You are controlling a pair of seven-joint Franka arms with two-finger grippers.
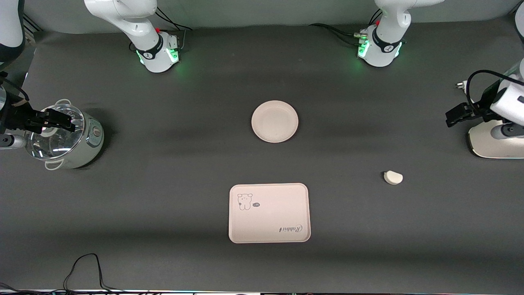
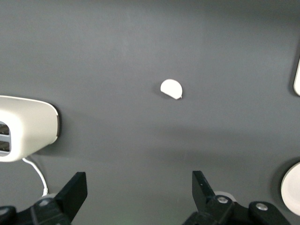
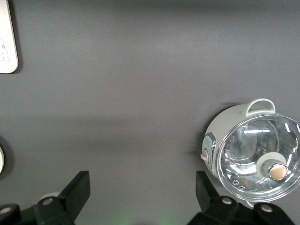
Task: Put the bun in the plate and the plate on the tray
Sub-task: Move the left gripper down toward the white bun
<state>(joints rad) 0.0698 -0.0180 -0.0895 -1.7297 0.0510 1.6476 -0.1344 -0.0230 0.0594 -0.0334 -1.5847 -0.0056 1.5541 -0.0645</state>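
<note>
Under right tool point(image 1: 61, 121), spread wide: glass-lidded pot point(image 1: 65, 137). Left tool point(image 1: 456, 116) spread above toaster point(image 1: 493, 141); bun point(image 1: 393, 177) nearby.

The front camera is looking down from high across the table point(image 1: 163, 196), facing both arm bases and taking in the whole surface. The left wrist camera is pointing down past its spread fingertips point(image 2: 75, 190) from well above the table, sharing the bun point(image 2: 171, 88), the white toaster point(image 2: 26, 126) and the plate's edge point(image 2: 293, 190) with the front view. The right wrist camera is looking down likewise, sharing the glass-lidded cooker point(image 3: 251, 157) and the tray's corner point(image 3: 7, 37).
</note>
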